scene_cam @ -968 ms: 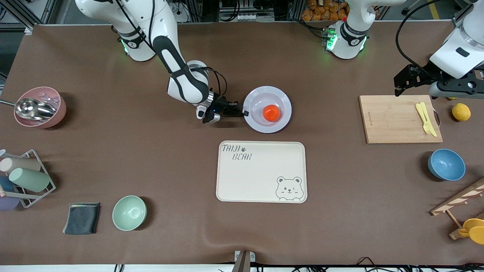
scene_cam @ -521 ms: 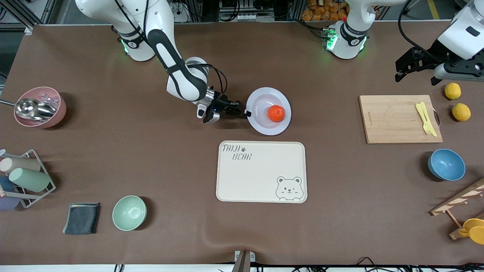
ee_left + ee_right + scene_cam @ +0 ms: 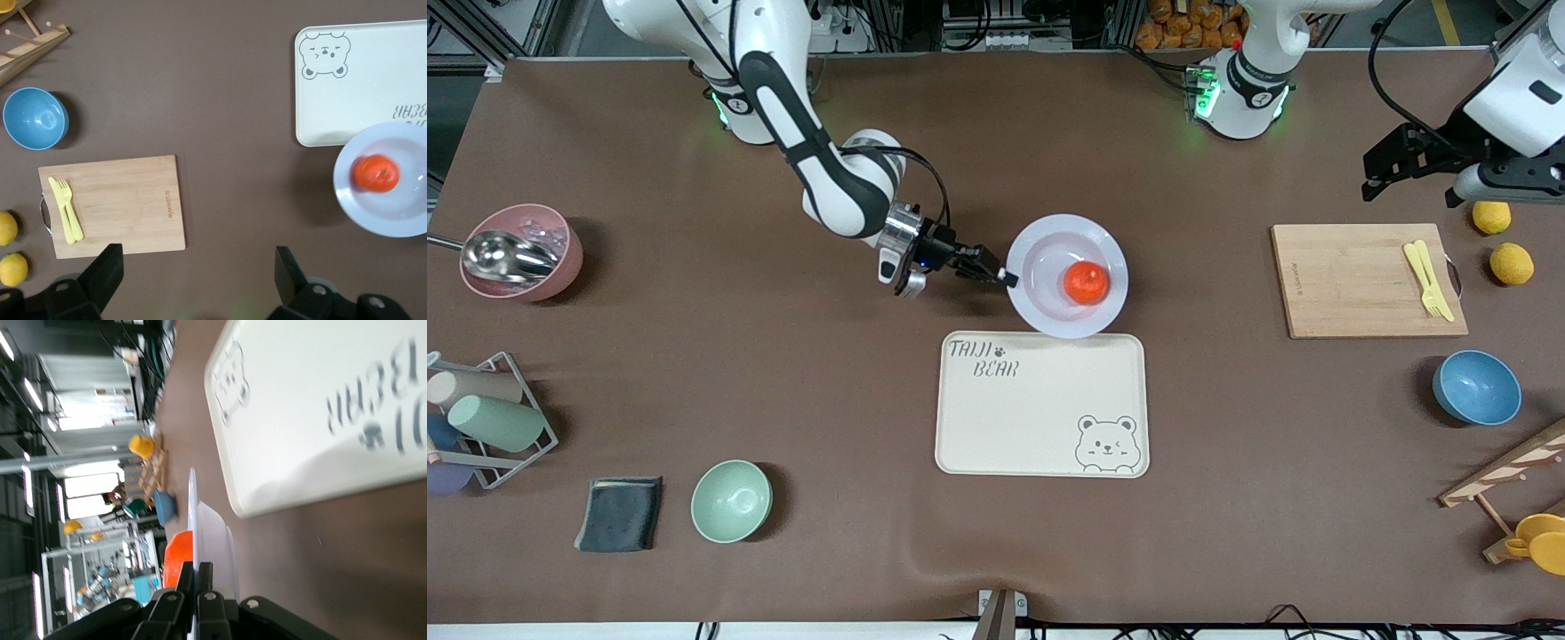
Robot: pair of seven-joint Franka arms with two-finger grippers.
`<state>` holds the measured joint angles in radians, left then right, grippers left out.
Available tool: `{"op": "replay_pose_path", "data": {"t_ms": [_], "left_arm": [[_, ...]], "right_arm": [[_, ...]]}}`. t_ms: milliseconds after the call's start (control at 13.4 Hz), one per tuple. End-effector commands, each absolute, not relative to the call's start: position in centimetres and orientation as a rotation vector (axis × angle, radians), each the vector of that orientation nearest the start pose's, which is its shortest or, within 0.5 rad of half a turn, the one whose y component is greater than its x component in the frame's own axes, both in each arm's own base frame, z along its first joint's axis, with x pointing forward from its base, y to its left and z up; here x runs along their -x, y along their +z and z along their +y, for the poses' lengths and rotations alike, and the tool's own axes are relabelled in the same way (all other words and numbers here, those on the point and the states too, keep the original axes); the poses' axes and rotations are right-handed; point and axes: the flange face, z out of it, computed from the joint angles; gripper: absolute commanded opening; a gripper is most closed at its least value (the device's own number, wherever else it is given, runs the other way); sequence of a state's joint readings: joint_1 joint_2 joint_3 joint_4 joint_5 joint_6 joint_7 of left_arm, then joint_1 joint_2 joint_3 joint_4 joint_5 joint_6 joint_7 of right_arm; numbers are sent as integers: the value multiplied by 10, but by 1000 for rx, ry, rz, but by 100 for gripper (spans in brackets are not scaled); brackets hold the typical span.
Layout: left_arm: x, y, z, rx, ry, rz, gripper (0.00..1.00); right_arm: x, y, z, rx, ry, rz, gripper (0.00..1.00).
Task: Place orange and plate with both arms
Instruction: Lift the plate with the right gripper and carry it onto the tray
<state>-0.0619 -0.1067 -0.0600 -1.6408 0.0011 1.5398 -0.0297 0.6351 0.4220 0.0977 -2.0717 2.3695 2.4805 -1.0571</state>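
Observation:
The pale plate (image 3: 1032, 307) hangs level a little above the table, its rim just over the edge of the cream tray (image 3: 1040, 409). The orange (image 3: 1086, 282) lies in its well. My right gripper (image 3: 1005, 276) is shut on the plate's rim at the side toward the right arm's end. In the right wrist view its fingers (image 3: 203, 570) pinch the thin rim (image 3: 213, 533), with the orange (image 3: 177, 553) just past them. My left gripper (image 3: 1409, 178) hangs open and empty over the left arm's end of the table, near the lemons. The left wrist view shows its wide-apart fingers (image 3: 198, 257), the plate (image 3: 407, 223) and orange (image 3: 376, 173).
A wooden cutting board (image 3: 1368, 280) with a yellow fork (image 3: 1427, 277) lies below the left gripper, with two lemons (image 3: 1511, 263) beside it. A blue bowl (image 3: 1476, 387), a green bowl (image 3: 731, 500), a pink bowl (image 3: 520, 252), a cup rack (image 3: 489, 418) and a dark cloth (image 3: 620, 513) ring the table.
The right gripper has lifted the plate with the orange and carried it toward the tray. The orange rolled a little in the well. The left gripper drew back from the board.

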Motion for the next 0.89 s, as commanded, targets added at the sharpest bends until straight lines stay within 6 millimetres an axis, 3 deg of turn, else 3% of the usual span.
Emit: {"op": "replay_pose_path", "data": {"t_ms": [0,149,372,595,819], "left_arm": [[-514,653,-71,3070,-32,175,100],[-515,655,-70,3084,-37,176,100],[-527,633,-78,3087,27,204,100],[-523,637,-86,3170,25,214,100],[-522,639,-85,3163,26,196,100]], "right_arm": [[-473,239,371,1814,-244,491,0],[-498,226,358,1811,-279,520,0],[-542,202,347,1811,-339,553,0],[-577,187,339,1843,-405,570,0],[-579,160,336,1916,-440,556,0]]}}
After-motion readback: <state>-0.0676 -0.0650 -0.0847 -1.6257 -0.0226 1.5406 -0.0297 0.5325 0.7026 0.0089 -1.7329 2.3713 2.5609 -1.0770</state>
